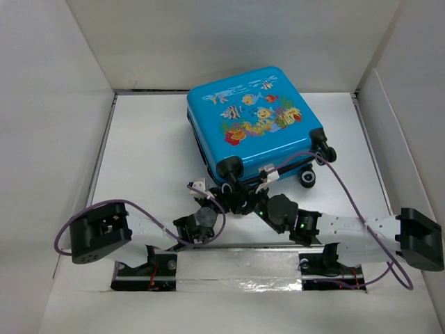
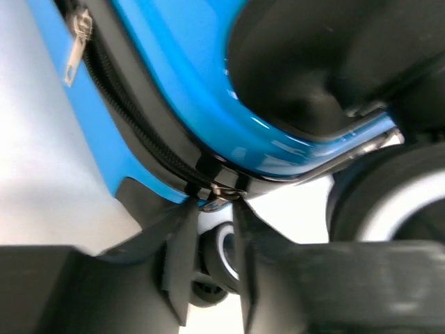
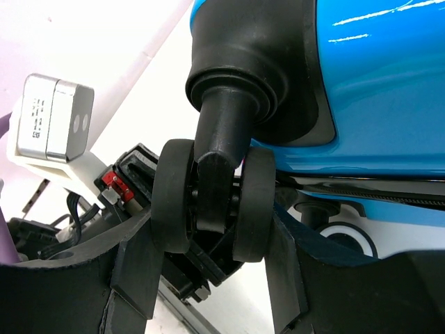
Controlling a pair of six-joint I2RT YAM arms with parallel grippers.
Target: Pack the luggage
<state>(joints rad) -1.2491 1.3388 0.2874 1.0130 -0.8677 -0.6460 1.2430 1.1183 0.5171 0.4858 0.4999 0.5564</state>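
The luggage [image 1: 254, 118] lies flat and closed on the white table, fish print up, wheels toward the arms. In the left wrist view its blue shell [image 2: 181, 76] and black zipper trim fill the frame. My left gripper [image 2: 214, 205] is nearly closed, its tips close to the metal zipper pull [image 2: 221, 193] at the corner; in the top view it [image 1: 207, 197] sits at the case's near left corner. My right gripper [image 3: 212, 223] is shut on the black twin wheel [image 3: 208, 202], one finger against each outer face; from above it [image 1: 238, 191] is just below that caster.
White enclosure walls [image 1: 55, 139] surround the table on three sides. Purple cables [image 1: 348, 191] loop from both arms. Two more wheels [image 1: 308, 179] stick out at the case's near right corner. A second zipper pull [image 2: 76, 42] hangs further along the seam. The left arm's silver camera [image 3: 55, 118] is close beside the right gripper.
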